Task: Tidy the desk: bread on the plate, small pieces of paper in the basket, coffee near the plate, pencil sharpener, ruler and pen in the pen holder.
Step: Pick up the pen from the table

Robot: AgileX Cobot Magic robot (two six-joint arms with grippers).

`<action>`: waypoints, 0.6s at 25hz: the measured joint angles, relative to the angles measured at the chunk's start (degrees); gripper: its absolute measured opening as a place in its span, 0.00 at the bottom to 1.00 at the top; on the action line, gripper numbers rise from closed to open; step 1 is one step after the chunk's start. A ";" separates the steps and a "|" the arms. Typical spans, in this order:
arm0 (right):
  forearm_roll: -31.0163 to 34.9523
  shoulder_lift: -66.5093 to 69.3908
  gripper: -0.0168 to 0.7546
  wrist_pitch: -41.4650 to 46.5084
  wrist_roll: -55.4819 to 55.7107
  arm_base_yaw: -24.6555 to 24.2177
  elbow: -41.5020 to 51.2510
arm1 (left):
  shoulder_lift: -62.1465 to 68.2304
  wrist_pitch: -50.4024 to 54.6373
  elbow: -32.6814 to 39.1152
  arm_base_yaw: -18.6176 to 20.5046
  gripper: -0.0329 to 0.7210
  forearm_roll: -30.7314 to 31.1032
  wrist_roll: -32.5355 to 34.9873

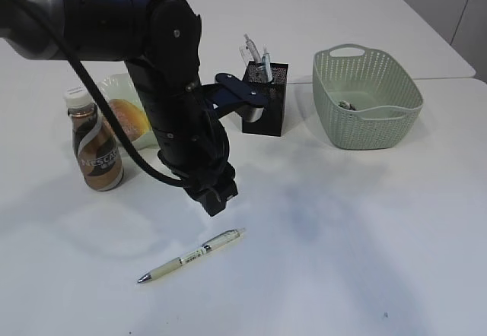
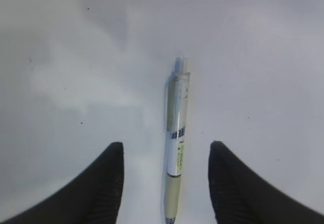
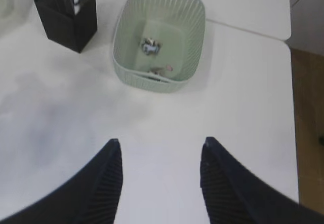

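- On my exterior feed, the left arm hangs over the desk [image 1: 365, 260], its left gripper [image 1: 215, 199] poised above the pen [image 1: 192, 256], which lies at about 6 o'clock from it on the white top.
- My left wrist feed shows the fingers [image 2: 109, 183] standing apart, the pen between them and touching neither, its tip toward 6 o'clock.
- The right gripper [image 3: 159, 183] also has its fingers apart and holds nothing; I see bare desk between them.
- The bread [image 1: 128, 119] sits in the plate [image 1: 114, 85], with the coffee [image 1: 97, 152] upright just beside it at 7 o'clock.
- The pen holder [image 1: 265, 104] stands at centre with items poking out; the basket [image 1: 365, 96] at its 3 o'clock holds small scraps [image 3: 150, 46].
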 joint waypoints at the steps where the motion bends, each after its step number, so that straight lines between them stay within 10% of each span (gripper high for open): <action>1: -0.83 0.23 0.54 -2.15 1.54 0.00 4.53 | 0.00 0.00 0.00 0.00 0.55 0.00 0.00; 15: -2.24 0.58 0.54 -12.80 9.53 0.00 20.55 | 0.00 -2.06 0.00 -0.59 0.55 -1.58 -0.12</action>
